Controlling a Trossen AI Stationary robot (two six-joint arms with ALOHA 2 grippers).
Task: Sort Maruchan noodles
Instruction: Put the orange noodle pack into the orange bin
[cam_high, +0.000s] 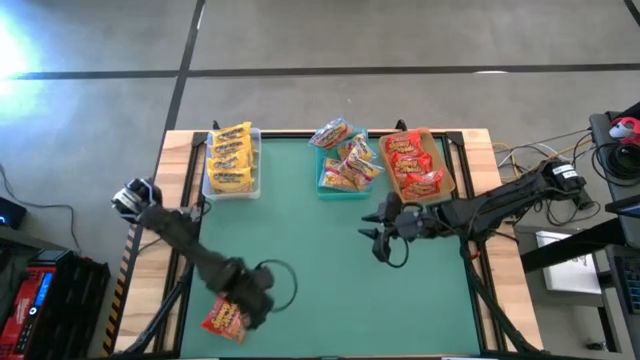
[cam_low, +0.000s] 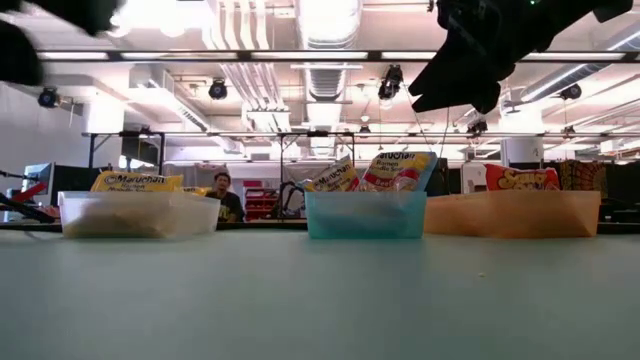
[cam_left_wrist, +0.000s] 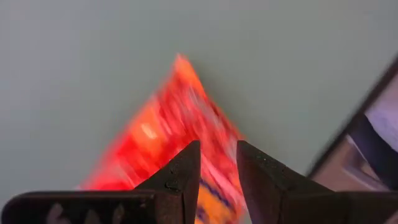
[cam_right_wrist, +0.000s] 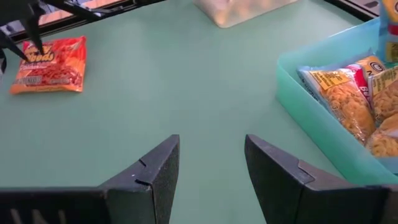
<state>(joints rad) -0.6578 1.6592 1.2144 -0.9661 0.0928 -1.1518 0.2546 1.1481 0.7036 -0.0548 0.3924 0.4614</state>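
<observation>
One red Maruchan noodle packet (cam_high: 224, 319) lies flat on the green mat near the table's front left corner; it also shows in the right wrist view (cam_right_wrist: 50, 65). My left gripper (cam_high: 245, 305) stands right over it, pointing down, its fingers (cam_left_wrist: 217, 146) a narrow gap apart with the packet (cam_left_wrist: 161, 143) showing blurred beneath them. Over the middle of the mat, in front of the teal bin, my right gripper (cam_high: 378, 240) hangs open and empty (cam_right_wrist: 211, 140). My left gripper comes at the red packet from above, over its far corner (cam_right_wrist: 28, 53). Whether the fingertips touch the packet, I cannot tell. The packet lies flat on the mat.
Three bins stand along the far edge: a clear one (cam_high: 232, 165) with yellow packets, a teal one (cam_high: 343, 185) with multicoloured packets, a tan one (cam_high: 440, 160) with red packets. The mat (cam_high: 320, 270) between the arms is bare. A person shows in the room behind (cam_low: 222, 186).
</observation>
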